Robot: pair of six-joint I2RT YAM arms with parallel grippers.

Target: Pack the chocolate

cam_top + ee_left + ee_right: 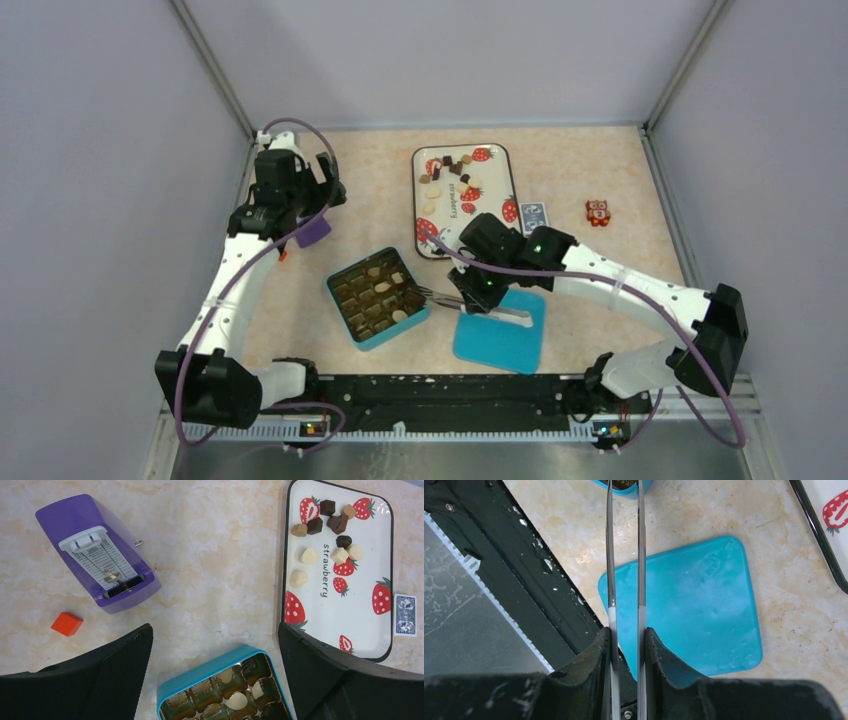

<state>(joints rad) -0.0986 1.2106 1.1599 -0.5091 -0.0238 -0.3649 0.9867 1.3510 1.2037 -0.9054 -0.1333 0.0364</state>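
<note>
Far left: L arm's fingers point(328, 188) hang over the beige marbled worktop point(590, 270), spread wide, nothing btwn them. Below them sits a purple plastic wedge-shaped case point(97, 555) w/ a white scale on its face. Near it but apart is a small orange-red cube point(66, 624).

Next over is a teal rectangular tin box point(345, 300), open, turned at an angle, w/ gold-brown compartments inside. Some chocolate sits in it: a few cream pcs point(237, 700) plus darker ones, can't count them.

R arm's fingers point(478, 298) are pressed onto thin silver metal tweezers point(624, 555), pinching the handle end. The prongs run parallel w/ a narrow gap, and the tips reach the tin box's right edge. Can't tell if the tips hold anything. Under that wrist a flat teal lid w/ rounded corners point(694, 605) lies on the worktop, just beside the tin box.

Behind the lid is a white rectangular tray w/ black rim & red strawberry print point(360, 550). The rest of the chocolate point(315, 526) lies loose at its far end, dark, light brown & cream pcs in a rough cluster.

Just right of the tray is a small blue-backed playing card point(534, 214). Further right, well apart, is a small orange owl figure point(597, 212).
</note>
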